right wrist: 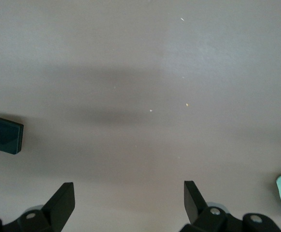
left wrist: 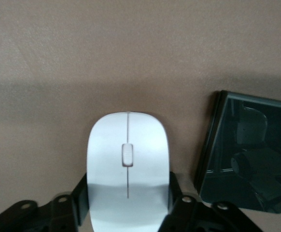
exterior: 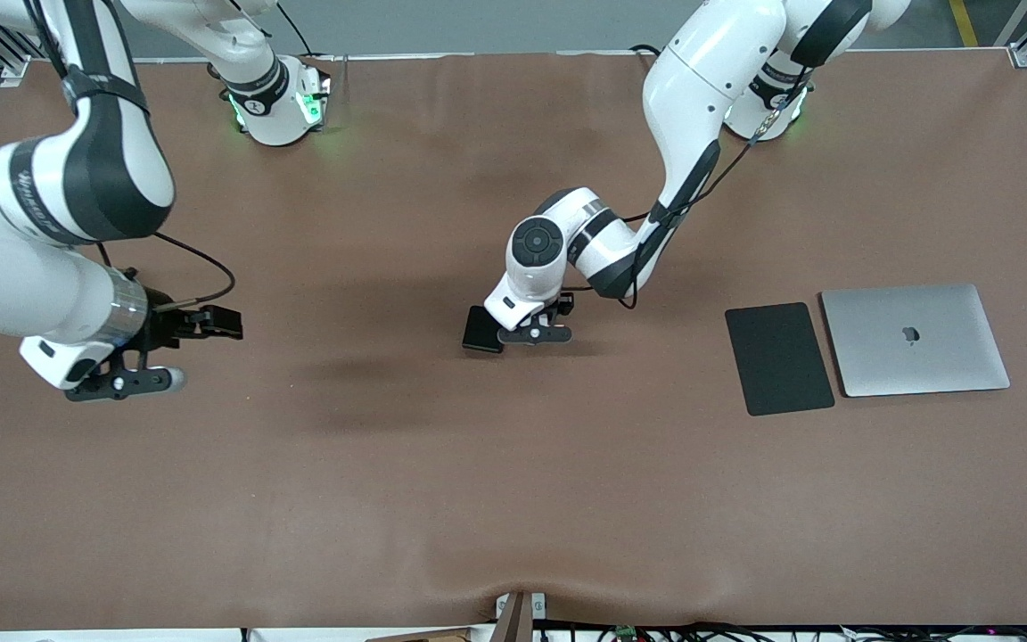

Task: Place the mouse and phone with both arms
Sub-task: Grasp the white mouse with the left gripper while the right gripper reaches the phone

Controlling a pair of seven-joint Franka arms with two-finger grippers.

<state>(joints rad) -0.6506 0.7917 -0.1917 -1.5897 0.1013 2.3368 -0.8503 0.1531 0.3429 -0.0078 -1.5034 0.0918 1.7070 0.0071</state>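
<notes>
Brown tabletop [exterior: 442,499] all round, with a closed silver laptop [exterior: 915,339] and a black mouse pad [exterior: 779,358] lying side by side toward the left arm's end.

Progress-wise I'd say we're barely started: nothing has been placed yet. The mouse [left wrist: 128,169] and the phone [left wrist: 246,150] both lie flat mid-table, right next to each other with a thin strip of brown between them, well apart from the pad and laptop.

The left gripper [left wrist: 128,205] is down at the tabletop with the mouse's rear end sitting between its fingers [left wrist: 80,200]. They look pressed against both sides, so I'd call that a grip on the mouse, not lifted though. The phone sits just beside that gripper, on the side toward the right arm's end.

The right gripper [right wrist: 129,203] hangs spread wide with nothing in it, over bare tabletop near the right arm's end. The phone [right wrist: 7,135] is well apart from it, so that pickup is all still to do.
</notes>
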